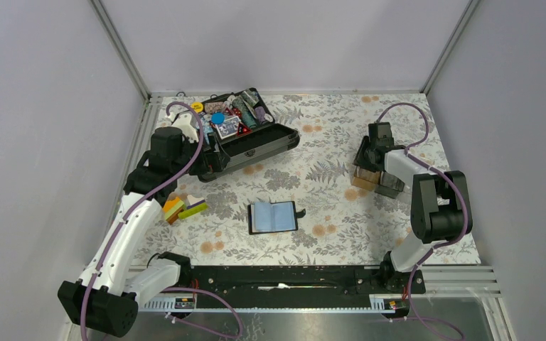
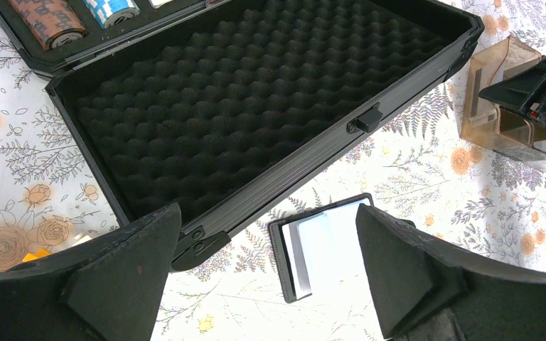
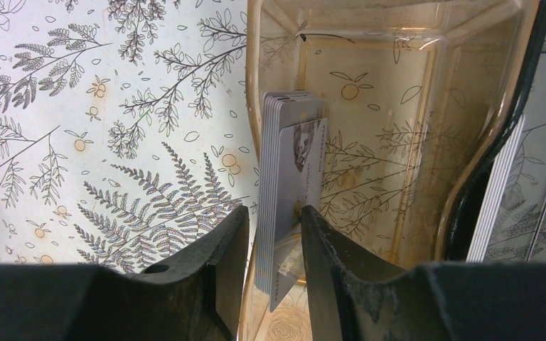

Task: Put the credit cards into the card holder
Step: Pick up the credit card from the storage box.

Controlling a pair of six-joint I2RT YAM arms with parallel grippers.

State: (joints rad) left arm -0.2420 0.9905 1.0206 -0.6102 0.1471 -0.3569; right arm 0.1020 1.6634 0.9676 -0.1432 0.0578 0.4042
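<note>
My right fingers (image 3: 327, 270) sit narrow either side of the credit cards (image 3: 288, 177), a pale grey stack on edge in an amber tray (image 3: 412, 106). I cannot tell if they grip. My left fingers (image 2: 412, 270) gape wide

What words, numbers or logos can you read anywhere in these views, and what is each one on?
No text is legible in any view.
Credit cards, standing in the clear tray between the fingers of the right gripper: grey picture on the front card, any lettering too small to read.
Poker chips in the black case: patterned edges only, blurred.
Card holder: no print visible.
</note>
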